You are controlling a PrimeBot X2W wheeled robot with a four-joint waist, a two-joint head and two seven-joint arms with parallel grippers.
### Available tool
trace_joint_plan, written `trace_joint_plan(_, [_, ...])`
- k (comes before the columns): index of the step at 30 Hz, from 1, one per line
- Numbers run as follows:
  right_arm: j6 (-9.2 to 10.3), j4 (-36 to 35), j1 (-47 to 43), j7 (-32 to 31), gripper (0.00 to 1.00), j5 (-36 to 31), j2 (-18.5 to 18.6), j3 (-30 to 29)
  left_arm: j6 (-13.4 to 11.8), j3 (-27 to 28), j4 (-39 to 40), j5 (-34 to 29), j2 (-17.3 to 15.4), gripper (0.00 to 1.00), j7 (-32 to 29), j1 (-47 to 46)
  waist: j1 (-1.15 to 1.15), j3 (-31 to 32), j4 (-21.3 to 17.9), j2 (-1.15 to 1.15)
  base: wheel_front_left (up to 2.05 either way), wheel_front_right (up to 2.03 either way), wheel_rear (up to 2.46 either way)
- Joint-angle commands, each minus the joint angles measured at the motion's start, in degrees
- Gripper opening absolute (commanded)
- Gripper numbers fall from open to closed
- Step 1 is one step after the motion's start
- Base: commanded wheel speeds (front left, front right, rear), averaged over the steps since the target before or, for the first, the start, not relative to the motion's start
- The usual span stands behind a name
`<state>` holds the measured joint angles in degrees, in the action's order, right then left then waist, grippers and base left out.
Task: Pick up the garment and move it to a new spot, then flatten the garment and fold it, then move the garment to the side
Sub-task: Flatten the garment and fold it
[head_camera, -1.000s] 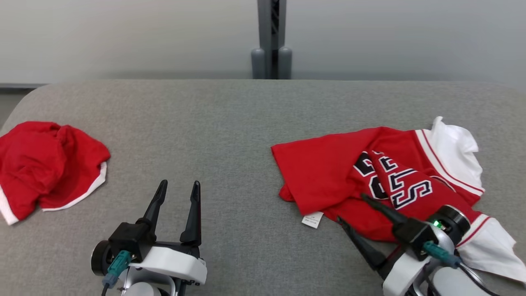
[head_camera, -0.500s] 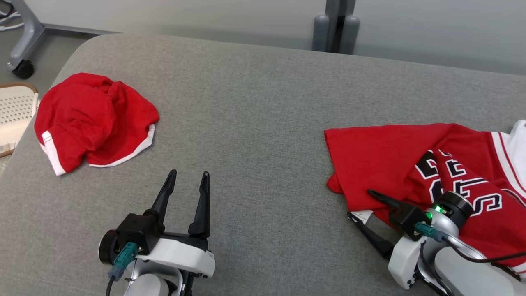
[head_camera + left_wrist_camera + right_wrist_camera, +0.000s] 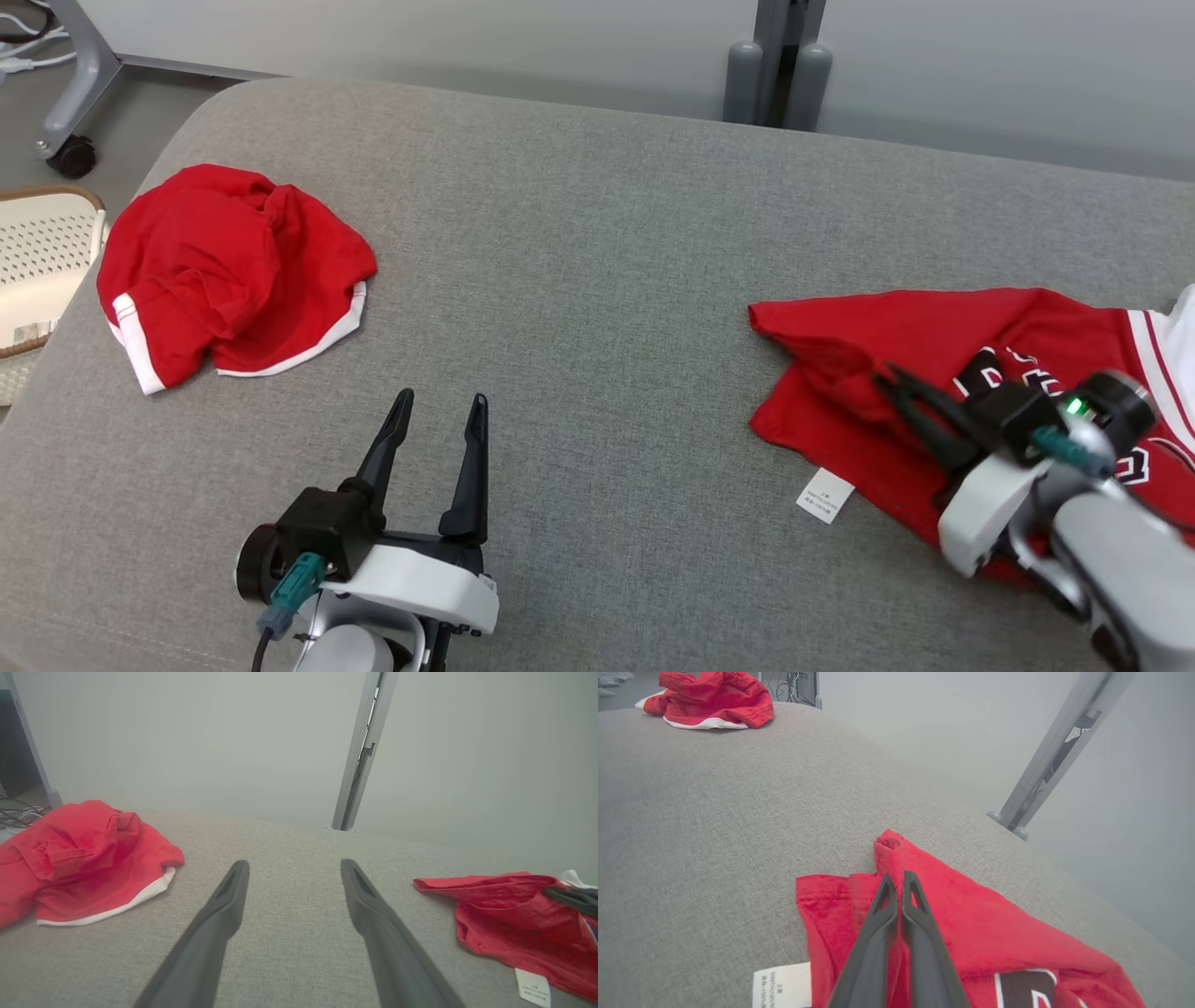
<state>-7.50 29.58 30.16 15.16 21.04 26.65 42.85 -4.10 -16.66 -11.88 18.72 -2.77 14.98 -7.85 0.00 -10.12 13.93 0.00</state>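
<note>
Grey cushion (image 3: 597, 280): You work on this big soft top. It holds two red clothes, well apart, so the middle is bare. I think that leaves you room to lay the shirt flat.
Red shirt (image 3: 840, 345): This is the thing you move. It lies on the right side of the cushion, bunched and wrinkled. It has dark and white letters, white stripes and a white bit at the far right.
Red shorts (image 3: 224, 271): They sit in a crumpled heap with white trim at the far left, out of your way.
Left claw (image 3: 442, 399): Its fingers are spread wide and hold nothing. It is over bare cushion between the two clothes.
Right claw (image 3: 898, 877): Its fingers are pinched together on a fold near the shirt's left edge. I think that is a good spot for lifting.
White tag (image 3: 825, 494): It sticks out from the shirt's near edge, flat on the cushion.
</note>
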Motion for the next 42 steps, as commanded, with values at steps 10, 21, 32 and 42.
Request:
trace_joint_plan(10, [0.01, 13.94, 15.73, 0.12, 0.00, -0.14, 4.38, -2.46, 0.33, -2.65, 0.51, 0.96, -0.20, 1.00, 0.16, -3.18, 0.00, -4.40, 5.18, 0.00, 0.00, 0.00, 0.00])
trace_joint_plan(21, [0.01, 31.49, 24.66, -1.72, 1.00, 4.99, 0.59, 4.54, -0.83, -2.95, 0.68, 1.57, -0.19, 1.00, 0.16, -4.03, 0.00, -6.35, 6.25, 0.00, 0.00, 0.00, 0.00])
trace_joint_plan(32, [0.01, 20.83, 21.11, 0.09, 1.00, 8.63, -1.18, -4.28, 0.10, 0.00, 1.08, 1.74, -0.17, 1.00, 0.16, -4.42, 0.00, -0.58, -4.18, 0.00, 0.00, 0.00, 0.00])
trace_joint_plan(42, [0.00, -3.11, -4.08, 0.11, 1.00, 3.60, -6.70, -29.46, 0.55, 2.96, 0.86, 0.38, -0.21, 1.00, 0.16, -1.82, 0.00, 4.70, -13.93, 0.00, 0.00, 0.00, 0.00])
